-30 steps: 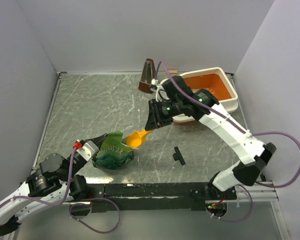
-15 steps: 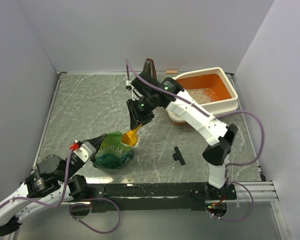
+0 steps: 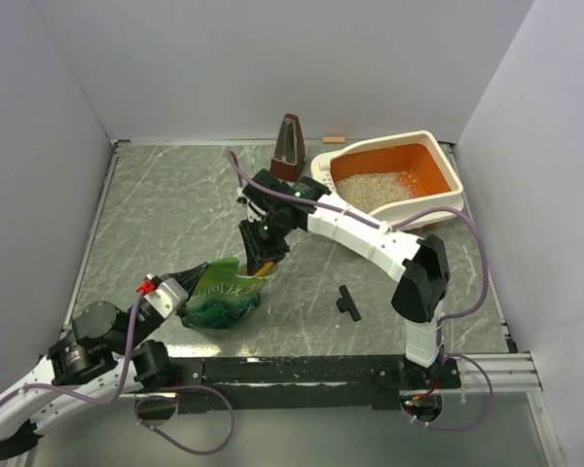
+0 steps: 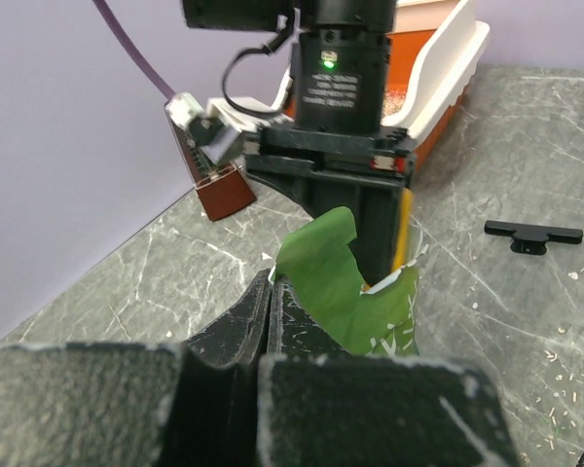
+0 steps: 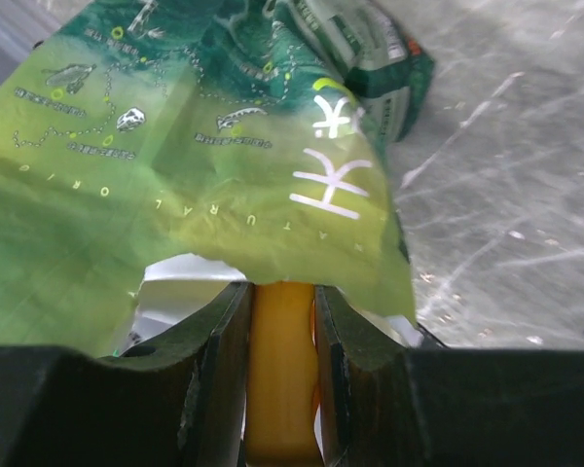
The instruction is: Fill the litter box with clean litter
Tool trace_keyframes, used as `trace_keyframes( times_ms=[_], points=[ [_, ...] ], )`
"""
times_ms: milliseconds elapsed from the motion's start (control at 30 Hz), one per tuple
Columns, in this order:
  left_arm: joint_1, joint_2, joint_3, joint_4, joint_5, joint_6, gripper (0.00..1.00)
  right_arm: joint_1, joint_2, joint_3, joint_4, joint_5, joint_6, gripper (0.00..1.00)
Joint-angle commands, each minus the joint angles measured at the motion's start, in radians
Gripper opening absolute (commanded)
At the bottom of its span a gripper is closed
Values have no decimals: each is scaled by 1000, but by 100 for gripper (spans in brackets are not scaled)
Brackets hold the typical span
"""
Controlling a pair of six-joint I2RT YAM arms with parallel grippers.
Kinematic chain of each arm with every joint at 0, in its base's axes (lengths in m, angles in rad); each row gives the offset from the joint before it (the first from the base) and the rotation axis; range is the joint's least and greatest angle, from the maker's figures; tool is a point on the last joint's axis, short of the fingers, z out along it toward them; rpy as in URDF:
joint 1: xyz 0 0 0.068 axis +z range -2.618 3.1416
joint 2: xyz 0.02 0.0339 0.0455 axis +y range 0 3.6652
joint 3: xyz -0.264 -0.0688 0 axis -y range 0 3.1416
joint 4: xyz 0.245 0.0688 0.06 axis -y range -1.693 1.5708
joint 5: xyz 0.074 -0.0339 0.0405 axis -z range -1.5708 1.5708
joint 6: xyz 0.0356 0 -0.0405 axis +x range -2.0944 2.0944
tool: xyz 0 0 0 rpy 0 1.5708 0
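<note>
Jaws of the left gripper [image 3: 183, 289] are pinched together on the upper edge of the crinkly green bag [image 3: 224, 298]. The hold is at the bag's 9 o'clock side in the top view, and the left wrist view shows the two fingers closed flat on a flap of green film [image 4: 336, 277]. The bag sits on the grey marbled table [image 3: 175, 209] at about 7 o'clock, just ahead of the left arm's base, with its mouth gaping upward.

At the bag's 1 o'clock edge the right gripper [image 3: 259, 259] points steeply down into the opening. Its jaws are clamped on the handle of the orange scoop [image 5: 282, 389], one finger pressed to each side. The torn rim of the bag [image 5: 204, 165] arches just over the handle. The scoop's bowl is inside the bag and hidden from every view.

A small black part [image 3: 347, 303] lies alone on the table at 5 o'clock, well apart from the bag. Pale grains are scattered on the surface around it.

Farther back, at about 12 o'clock, a brown pyramid-shaped object [image 3: 290, 146] stands upright. Just beside it at 1 o'clock is the litter box [image 3: 440, 208], cream outside and orange inside. The clean litter [image 3: 375, 187] covers much of its floor, while the end toward 3 o'clock shows bare orange. A small wooden chip [image 3: 333, 139] lies at the back edge, behind the box.
</note>
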Motion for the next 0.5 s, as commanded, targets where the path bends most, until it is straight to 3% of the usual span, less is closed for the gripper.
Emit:
trace_keyframes(
  times_ms=[0,233,467],
  points=[
    [0,24,19,69,11,-12,1,-10,-62,-215,86,-15,4,0],
    [-2,70,14,77,34,-13,1,-61,-270,-618,543,-265,103,0],
    [-2,93,6,82,72,-1,1,-90,-338,-835,838,-431,185,0]
  ],
)
